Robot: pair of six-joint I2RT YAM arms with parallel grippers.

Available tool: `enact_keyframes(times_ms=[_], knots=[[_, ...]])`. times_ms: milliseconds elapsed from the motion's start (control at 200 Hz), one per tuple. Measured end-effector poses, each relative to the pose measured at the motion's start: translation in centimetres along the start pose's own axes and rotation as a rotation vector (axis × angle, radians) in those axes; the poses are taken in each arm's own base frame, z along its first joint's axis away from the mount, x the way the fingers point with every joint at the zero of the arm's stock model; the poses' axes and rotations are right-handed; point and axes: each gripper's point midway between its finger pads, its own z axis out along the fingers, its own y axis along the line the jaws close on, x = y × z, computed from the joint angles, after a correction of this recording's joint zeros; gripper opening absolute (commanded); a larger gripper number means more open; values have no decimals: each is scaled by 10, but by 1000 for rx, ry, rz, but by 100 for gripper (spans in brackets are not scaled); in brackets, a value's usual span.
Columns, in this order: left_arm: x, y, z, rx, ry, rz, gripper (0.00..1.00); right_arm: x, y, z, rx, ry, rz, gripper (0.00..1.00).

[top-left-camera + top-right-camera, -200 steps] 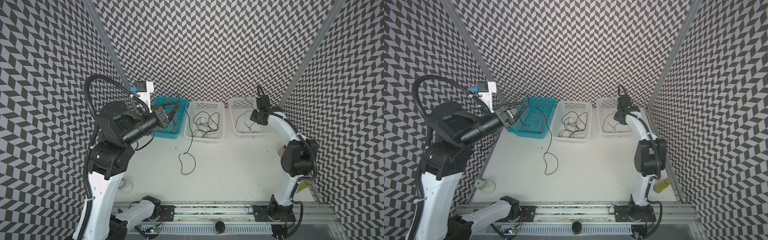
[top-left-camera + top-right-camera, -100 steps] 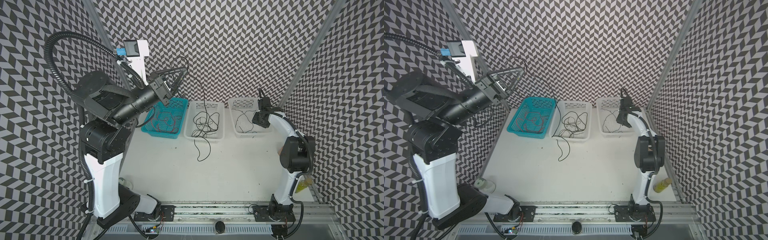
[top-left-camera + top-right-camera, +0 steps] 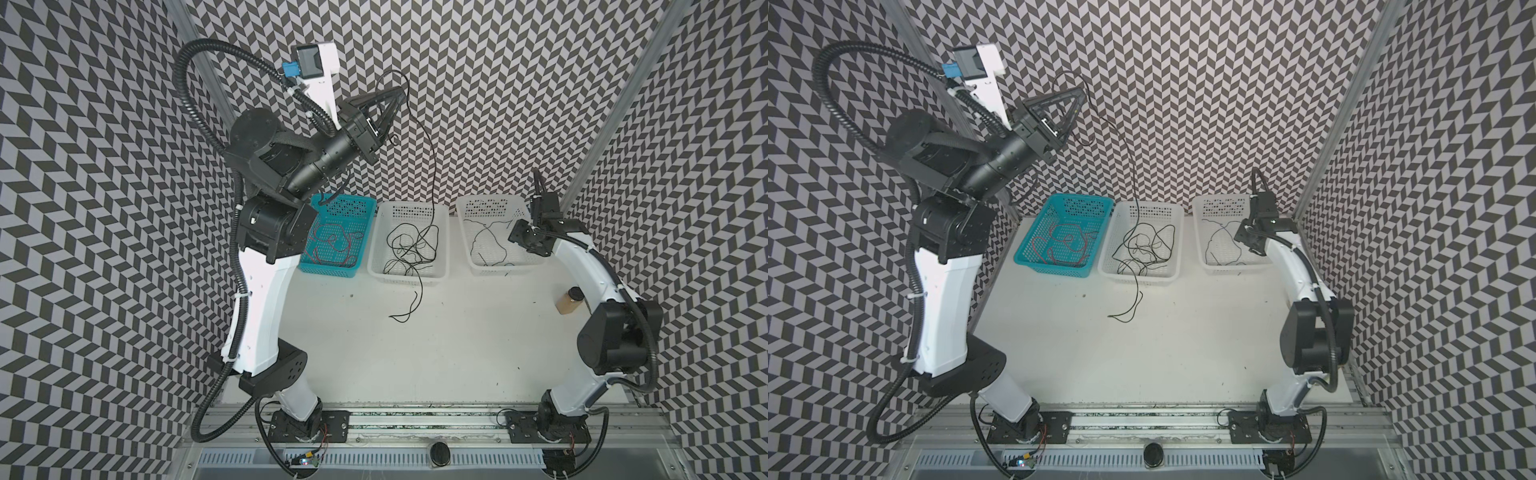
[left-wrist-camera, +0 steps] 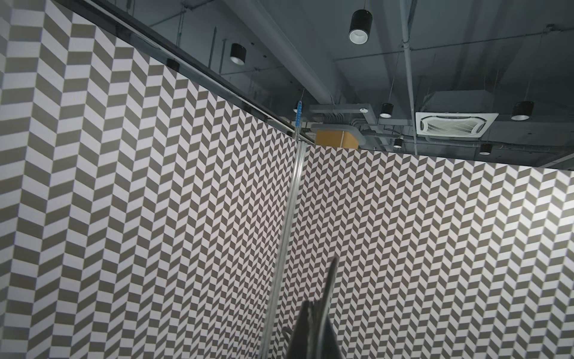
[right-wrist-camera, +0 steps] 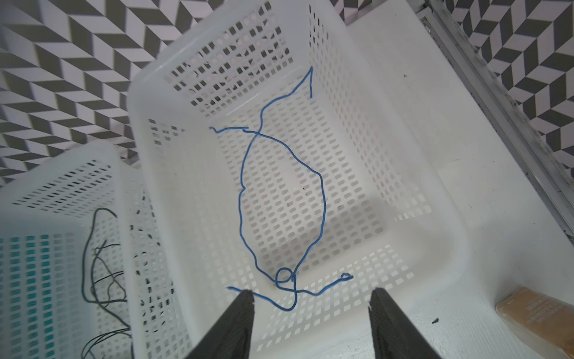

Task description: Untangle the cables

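My left gripper [image 3: 400,93] [image 3: 1079,94] is raised high against the back wall, shut on a black cable [image 3: 432,166]. That cable hangs into the middle white basket [image 3: 409,280], and its end trails onto the table [image 3: 401,318]. More black cables [image 3: 1142,249] lie tangled in that basket. Red cables [image 3: 336,245] lie in the teal basket [image 3: 328,272]. My right gripper [image 5: 310,295] [image 3: 521,239] is open above the right white basket [image 5: 450,248], with nothing between its fingers. A blue cable [image 5: 281,199] lies loose on that basket's floor. In the left wrist view the left gripper [image 4: 326,298] is pressed shut.
The three baskets stand in a row along the back wall. A brown bottle [image 3: 567,303] [image 5: 537,310] stands on the table near the right arm. The rail with both arm bases [image 3: 415,419] runs along the table's front edge.
The left arm has swung up from beside the teal basket, lifting the black cable and dragging its loose end toward the middle basket. The right gripper has opened over the right basket.
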Motion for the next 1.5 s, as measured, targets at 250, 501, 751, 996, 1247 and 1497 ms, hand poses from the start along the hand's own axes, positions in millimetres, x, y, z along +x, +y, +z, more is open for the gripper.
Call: enact_keyframes(times_ms=[250,501,751,996,1247,1497], knots=[[31,86,19,-94,-25,47,0,-10,22,-44,-82,-89,-28,61],[69,149,31,-134,-46,21,0,3,57,-75,-144,-142,-133,62],[138,203,35,-168,52,-53,0,22,68,-96,-176,-183,-196,63],[292,204,26,-204,318,-227,0,26,59,-128,-204,-246,-210,69],[431,209,-60,-371,537,-395,0,42,15,-164,-199,-363,-235,84],[476,260,-142,-635,575,-484,3,68,-23,-166,-158,-379,-243,85]])
